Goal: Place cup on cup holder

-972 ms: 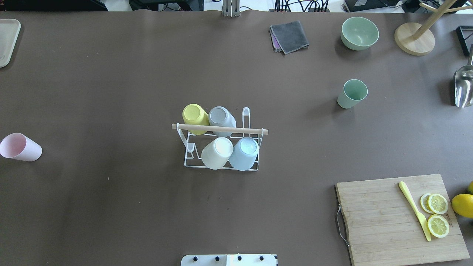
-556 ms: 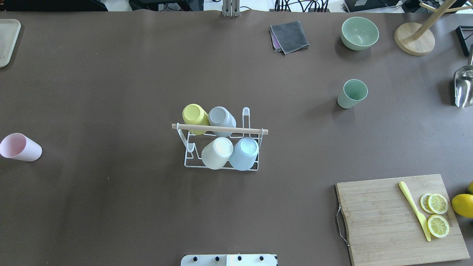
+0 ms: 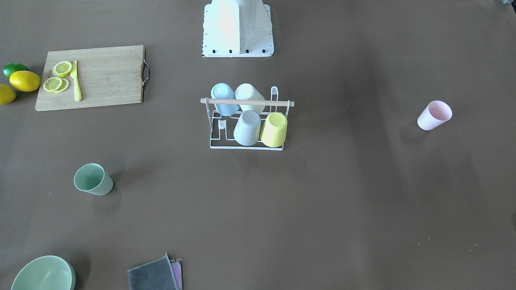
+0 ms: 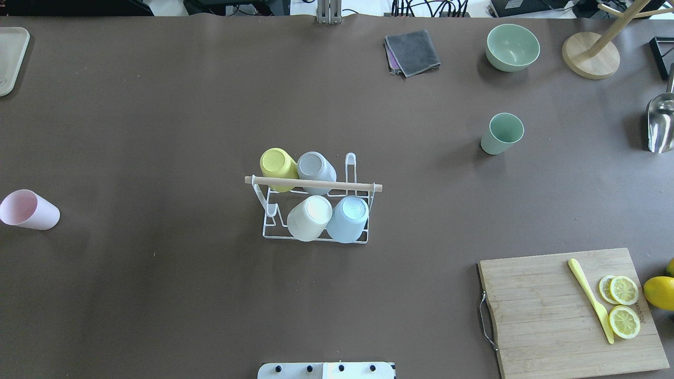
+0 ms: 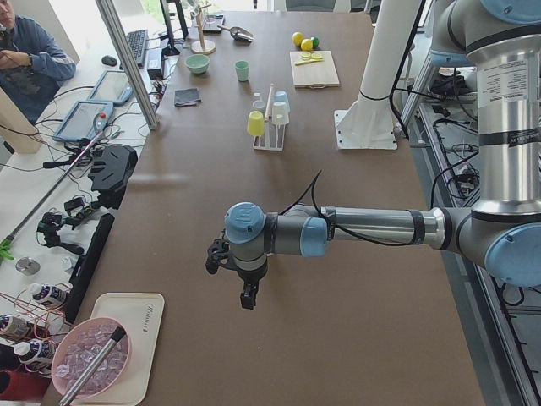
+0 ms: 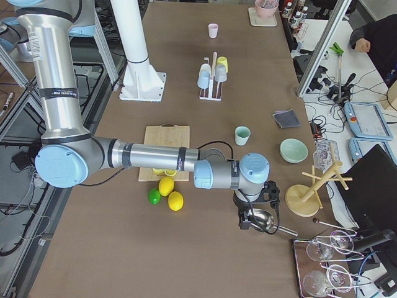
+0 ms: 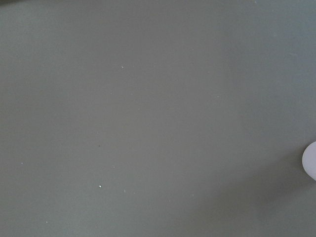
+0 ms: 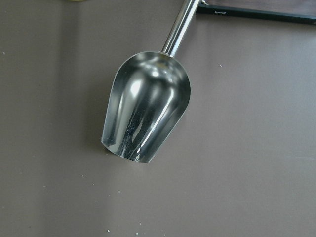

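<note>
The white wire cup holder (image 4: 316, 183) with a wooden rod stands mid-table, also in the front view (image 3: 246, 103). It holds a yellow, a grey, a cream and a light blue cup, all upside down. A pink cup (image 4: 29, 209) stands loose at the far left and a green cup (image 4: 501, 133) at the right. My left gripper (image 5: 245, 298) shows only in the exterior left view, above bare table; I cannot tell if it is open. My right gripper (image 6: 255, 220) shows only in the exterior right view, above a metal scoop (image 8: 145, 113); I cannot tell its state either.
A cutting board (image 4: 568, 310) with lemon slices and a yellow knife lies front right, whole lemons beside it. A green bowl (image 4: 512, 47), a grey cloth (image 4: 412, 51) and a wooden stand (image 4: 590, 55) sit at the back right. A tray (image 4: 9, 58) is back left.
</note>
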